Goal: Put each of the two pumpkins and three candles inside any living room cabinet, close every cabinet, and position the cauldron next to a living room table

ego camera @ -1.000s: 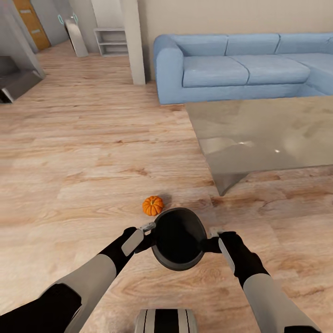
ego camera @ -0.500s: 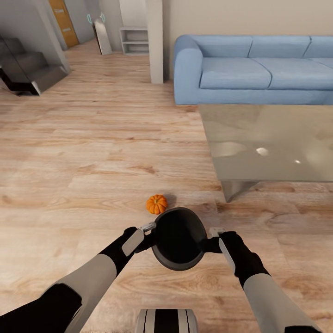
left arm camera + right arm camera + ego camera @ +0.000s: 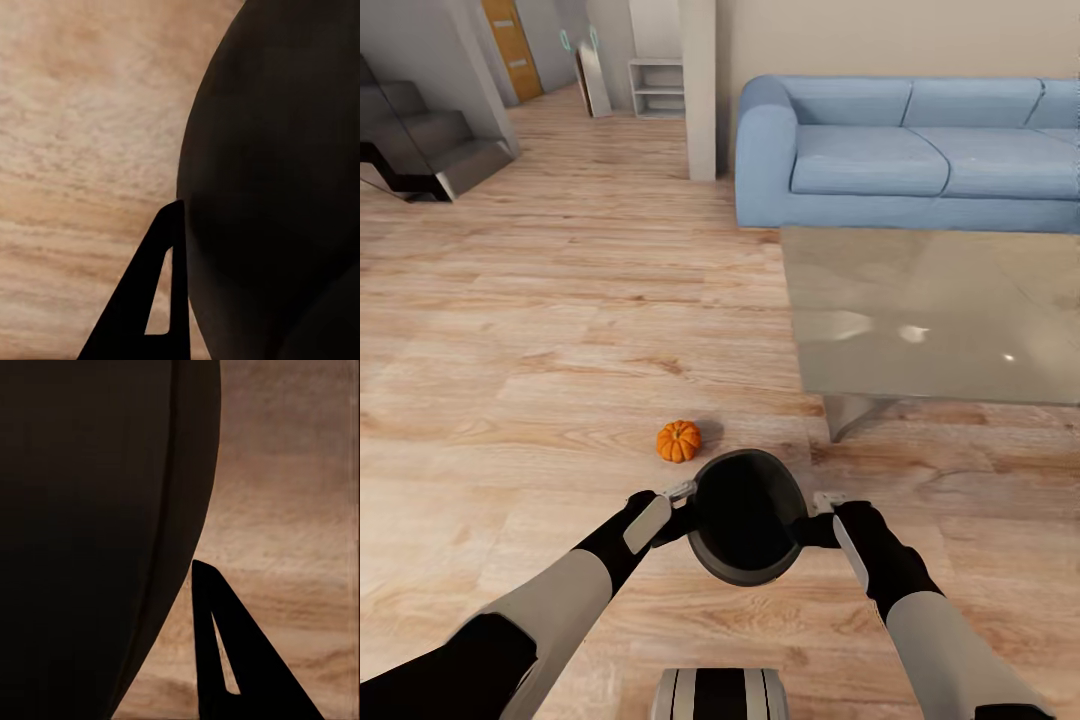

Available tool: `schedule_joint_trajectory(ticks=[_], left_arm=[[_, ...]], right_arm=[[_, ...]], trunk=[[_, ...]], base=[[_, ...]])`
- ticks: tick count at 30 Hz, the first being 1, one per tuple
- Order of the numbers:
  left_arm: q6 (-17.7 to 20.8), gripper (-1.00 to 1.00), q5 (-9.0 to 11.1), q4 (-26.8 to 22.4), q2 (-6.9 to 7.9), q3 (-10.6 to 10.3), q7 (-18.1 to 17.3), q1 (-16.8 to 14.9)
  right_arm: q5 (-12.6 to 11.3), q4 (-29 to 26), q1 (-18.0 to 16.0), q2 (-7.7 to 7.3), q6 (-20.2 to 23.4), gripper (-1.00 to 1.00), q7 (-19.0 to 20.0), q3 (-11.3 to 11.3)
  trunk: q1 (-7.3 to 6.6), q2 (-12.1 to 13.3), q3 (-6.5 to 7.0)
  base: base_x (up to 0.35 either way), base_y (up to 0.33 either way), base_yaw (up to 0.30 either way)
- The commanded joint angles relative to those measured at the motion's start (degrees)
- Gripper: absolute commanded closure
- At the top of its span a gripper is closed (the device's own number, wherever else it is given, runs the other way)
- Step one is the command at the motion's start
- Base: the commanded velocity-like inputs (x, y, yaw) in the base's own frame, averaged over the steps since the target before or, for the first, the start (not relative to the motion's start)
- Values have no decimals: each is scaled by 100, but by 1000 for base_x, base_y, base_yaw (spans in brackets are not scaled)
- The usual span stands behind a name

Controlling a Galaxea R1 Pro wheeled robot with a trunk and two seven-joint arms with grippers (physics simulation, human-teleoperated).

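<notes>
Black round cauldron (image 3: 746, 515) sits pinched between my left gripper (image 3: 678, 492) and right gripper (image 3: 826, 502), carried toward the glass coffee table (image 3: 920, 310); whether either gripper is closed, I cannot tell.

A home living room: blue sofa (image 3: 920, 150), glass coffee table (image 3: 930, 310), wood floor (image 3: 510, 330), stairs (image 3: 420, 150).

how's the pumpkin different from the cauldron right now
The pumpkin is orange and ribbed; the cauldron is black and smooth, with an open mouth. The pumpkin is much smaller than the cauldron. The pumpkin sits alone on the wood floor, while the cauldron is held between the left gripper and the right gripper, one on each side. Both are rounded and lie near the corner of the glass table.
</notes>
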Motion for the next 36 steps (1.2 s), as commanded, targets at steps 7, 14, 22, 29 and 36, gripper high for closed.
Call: schedule_joint_trajectory(ticks=[7, 14, 22, 29, 36], left_arm=[[13, 100, -110, -6, 76, -50, 17, -2], [13, 100, -110, -7, 76, -50, 17, -2], [13, 100, -110, -7, 76, -50, 17, -2], [4, 100, -110, -3, 85, -42, 18, -2], [1, 100, -110, -3, 93, -42, 15, -2]], right_arm=[[123, 1, -1, -10, -15, 100, 12, 5], [123, 4, -1, -10, -15, 100, 12, 4], [135, 23, -1, -10, -15, 100, 12, 7], [135, 19, -1, -10, -15, 100, 12, 12], [121, 15, -1, -10, -21, 100, 18, 4]], trunk=[[-1, 0, 1], [-1, 0, 1], [-1, 0, 1], [-1, 0, 1], [-1, 0, 1]], base=[[0, -300, 0], [0, -301, 0], [0, -301, 0], [0, -134, 0], [0, -2, 0]])
